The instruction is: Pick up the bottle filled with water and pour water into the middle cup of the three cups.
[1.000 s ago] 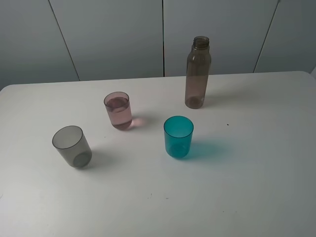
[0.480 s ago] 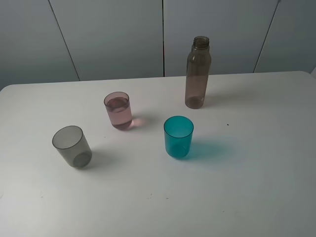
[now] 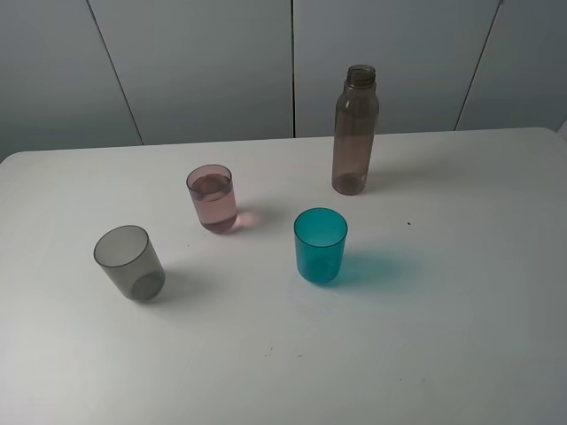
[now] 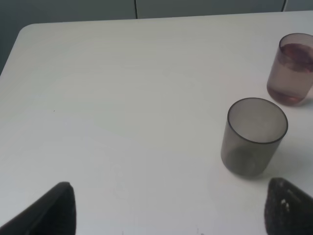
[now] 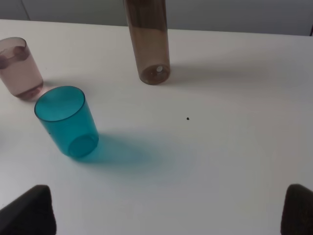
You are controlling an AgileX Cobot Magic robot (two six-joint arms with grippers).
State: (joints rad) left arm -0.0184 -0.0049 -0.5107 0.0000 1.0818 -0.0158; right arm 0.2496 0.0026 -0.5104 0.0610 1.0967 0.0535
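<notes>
Bottle [image 3: 355,129] top is cropped in right wrist view; both pincers, spread and empty, appear only in wrist views.

No readable text, labels, brands or numbers anywhere.

The bottle [image 3: 355,129] looks like smooth, translucent smoky-brown plastic. The pink cup [image 3: 212,198], the grey cup [image 3: 129,262] and the teal cup [image 3: 320,245] look like smooth, see-through tinted plastic with a slight gloss. The table [image 3: 461,292] is a plain white, smooth, matt surface.
</notes>
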